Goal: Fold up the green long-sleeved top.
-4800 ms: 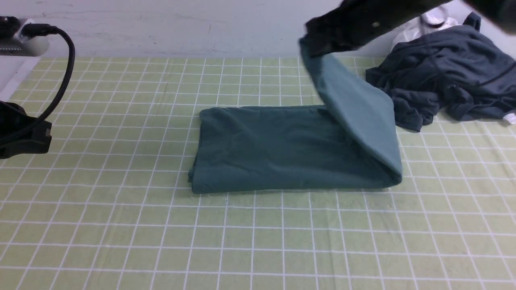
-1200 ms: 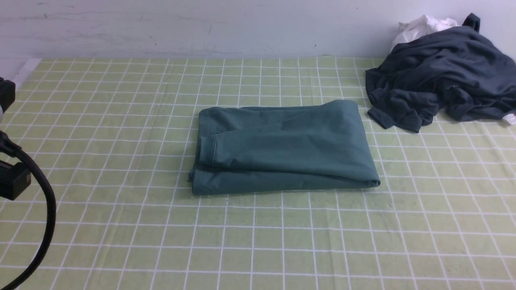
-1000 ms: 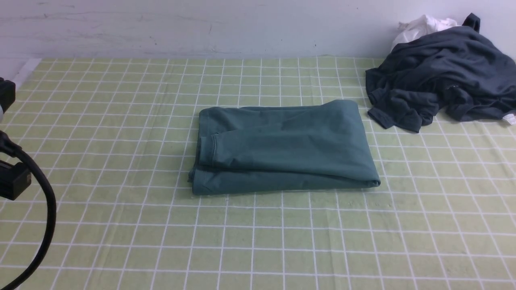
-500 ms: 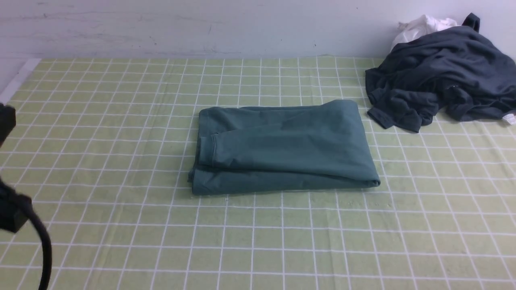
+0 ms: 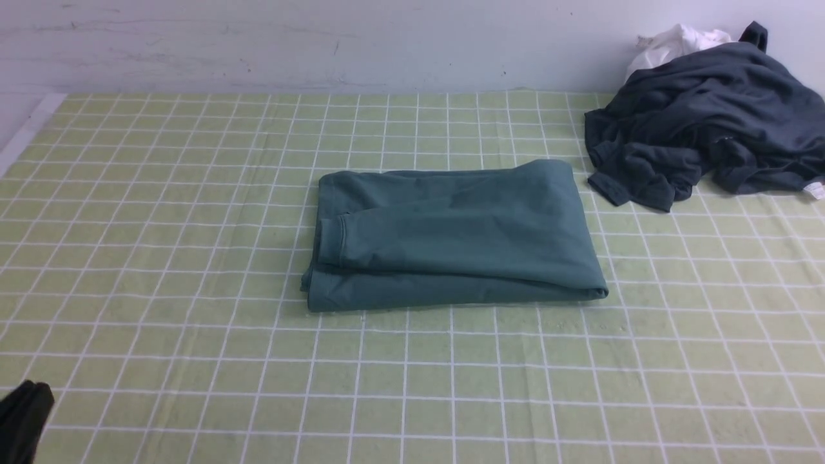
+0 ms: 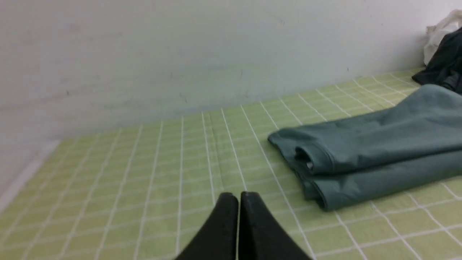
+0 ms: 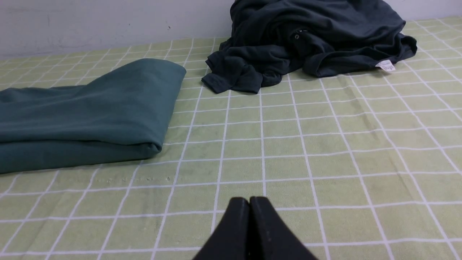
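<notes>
The checked cloth [image 5: 193,361] bears the top [image 5: 451,235], folded flat at its middle, with a grey garment [image 5: 702,116] beyond it to the right. Both grippers, left [image 6: 238,196] and right [image 7: 249,201], are clenched empty, low over bare cloth. The left arm [image 5: 22,422] has withdrawn to the front view's near-left corner.

Colour and pattern survey: worktop and garments

The green long-sleeved top [image 5: 451,235] is a plain muted teal-green, unpatterned. The worktop [image 5: 193,361] cover is pale yellow-green, ruled with a grid of thin white lines. The dark garment [image 5: 702,122] is solid charcoal-grey with a small white tag; the cloth [image 5: 673,42] behind it is white. The wall [image 5: 290,45] is off-white, faintly scuffed. Both the left gripper [image 6: 238,196] and the right gripper [image 7: 249,201] are matt black.
</notes>
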You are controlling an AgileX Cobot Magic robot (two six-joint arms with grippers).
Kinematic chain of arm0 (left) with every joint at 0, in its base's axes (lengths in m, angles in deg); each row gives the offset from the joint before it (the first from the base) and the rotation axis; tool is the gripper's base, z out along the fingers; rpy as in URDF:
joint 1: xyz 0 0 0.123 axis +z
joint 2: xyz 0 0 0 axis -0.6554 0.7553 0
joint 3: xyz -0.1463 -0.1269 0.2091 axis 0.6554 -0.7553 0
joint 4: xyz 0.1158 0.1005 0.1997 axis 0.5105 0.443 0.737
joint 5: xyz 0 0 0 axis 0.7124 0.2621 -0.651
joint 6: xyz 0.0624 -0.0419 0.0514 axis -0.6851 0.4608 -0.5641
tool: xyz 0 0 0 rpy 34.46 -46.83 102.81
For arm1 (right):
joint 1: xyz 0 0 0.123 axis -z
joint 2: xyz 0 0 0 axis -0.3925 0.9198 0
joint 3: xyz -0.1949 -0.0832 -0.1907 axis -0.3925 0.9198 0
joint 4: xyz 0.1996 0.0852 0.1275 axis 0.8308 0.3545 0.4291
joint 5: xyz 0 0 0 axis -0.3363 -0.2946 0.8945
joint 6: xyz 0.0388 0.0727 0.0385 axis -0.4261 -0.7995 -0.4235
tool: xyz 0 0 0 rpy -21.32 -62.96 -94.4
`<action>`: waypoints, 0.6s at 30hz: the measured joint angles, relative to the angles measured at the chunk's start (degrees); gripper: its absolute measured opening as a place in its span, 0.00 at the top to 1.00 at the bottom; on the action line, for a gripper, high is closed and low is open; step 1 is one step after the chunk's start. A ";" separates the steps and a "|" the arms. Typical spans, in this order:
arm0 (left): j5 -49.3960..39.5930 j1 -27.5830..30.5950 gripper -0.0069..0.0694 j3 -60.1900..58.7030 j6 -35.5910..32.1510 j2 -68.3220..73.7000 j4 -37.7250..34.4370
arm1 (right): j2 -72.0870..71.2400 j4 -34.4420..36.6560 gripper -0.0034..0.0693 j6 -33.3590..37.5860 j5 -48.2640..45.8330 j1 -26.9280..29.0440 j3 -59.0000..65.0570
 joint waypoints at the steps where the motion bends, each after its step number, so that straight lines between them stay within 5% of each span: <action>1: 0.07 -0.02 0.91 -0.75 1.29 -0.02 0.94 | 0.00 0.00 0.96 0.00 0.00 0.00 0.00; 9: 6.52 0.24 0.91 -2.02 8.43 -0.12 10.20 | 0.00 0.00 0.96 0.00 0.00 0.00 0.00; 15: 7.50 4.42 0.91 -2.02 26.09 -0.49 26.86 | 0.00 0.00 0.96 0.00 -0.06 0.00 0.00; 18: 0.28 5.16 0.91 -2.02 34.68 -2.67 33.94 | 0.00 0.00 0.96 0.00 -0.06 0.00 0.00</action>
